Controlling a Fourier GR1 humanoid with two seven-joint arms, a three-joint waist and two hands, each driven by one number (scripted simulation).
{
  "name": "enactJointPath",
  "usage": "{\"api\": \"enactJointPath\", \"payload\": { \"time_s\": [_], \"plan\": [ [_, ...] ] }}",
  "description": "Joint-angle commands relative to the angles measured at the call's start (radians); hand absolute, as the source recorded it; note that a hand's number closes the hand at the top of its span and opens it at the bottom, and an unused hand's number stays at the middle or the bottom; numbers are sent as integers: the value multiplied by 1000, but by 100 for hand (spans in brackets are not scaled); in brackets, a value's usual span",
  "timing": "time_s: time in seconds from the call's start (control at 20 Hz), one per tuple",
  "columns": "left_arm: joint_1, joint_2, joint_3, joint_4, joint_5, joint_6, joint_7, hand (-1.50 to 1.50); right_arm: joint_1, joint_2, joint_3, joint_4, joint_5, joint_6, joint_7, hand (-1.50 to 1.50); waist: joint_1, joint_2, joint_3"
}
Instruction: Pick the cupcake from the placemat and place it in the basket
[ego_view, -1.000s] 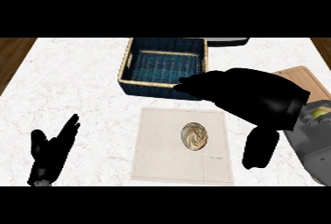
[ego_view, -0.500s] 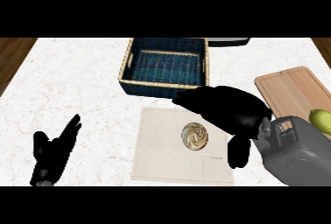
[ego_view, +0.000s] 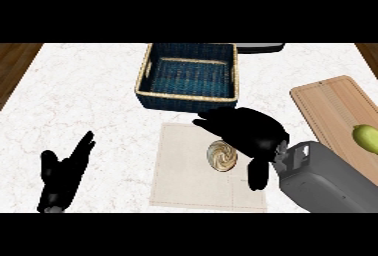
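The cupcake (ego_view: 221, 155), with a tan and white swirled top, sits in the middle of the beige placemat (ego_view: 184, 185). My right hand (ego_view: 247, 132) hovers just above and to the right of it, fingers spread and relaxed, thumb hanging down past the cupcake's right side; it holds nothing. The dark blue basket (ego_view: 188, 97) with a tan rim stands behind the placemat. Resting at the lower left is my left hand (ego_view: 63, 172), open with fingers up.
A wooden cutting board (ego_view: 336, 112) lies at the right with a green fruit (ego_view: 365, 137) on it. A dark object (ego_view: 258, 48) shows at the back edge behind the basket. White marble counter (ego_view: 81, 100) stretches to the left.
My right hand has drawn back from near the basket and come down toward the cupcake, uncovering the cutting board. The left hand has moved slightly to the right.
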Motion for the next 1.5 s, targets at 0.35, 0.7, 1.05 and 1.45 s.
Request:
{"api": "enactJointPath", "payload": {
  "time_s": [0.35, 0.7, 1.05, 1.45],
  "plan": [
    [13, -7, 10, 70, -3, -24, 72, 0, 59, 72, 27, 115, 149, -81, -116, -150, -2, 9, -14],
    [38, -4, 45, 104, 10, -56, 29, 0, 80, 117, 59, 150, 238, -113, -135, -150, -4, 8, -15],
    [58, -17, 39, 17, -27, -20, 75, 0, 146, 84, 68, 157, 303, -74, -139, -150, -6, 6, -14],
    [64, -19, 44, -24, -28, -38, 125, 0, 107, 193, 43, 305, 368, -128, -201, -150, 3, 7, -13]
  ]
}}
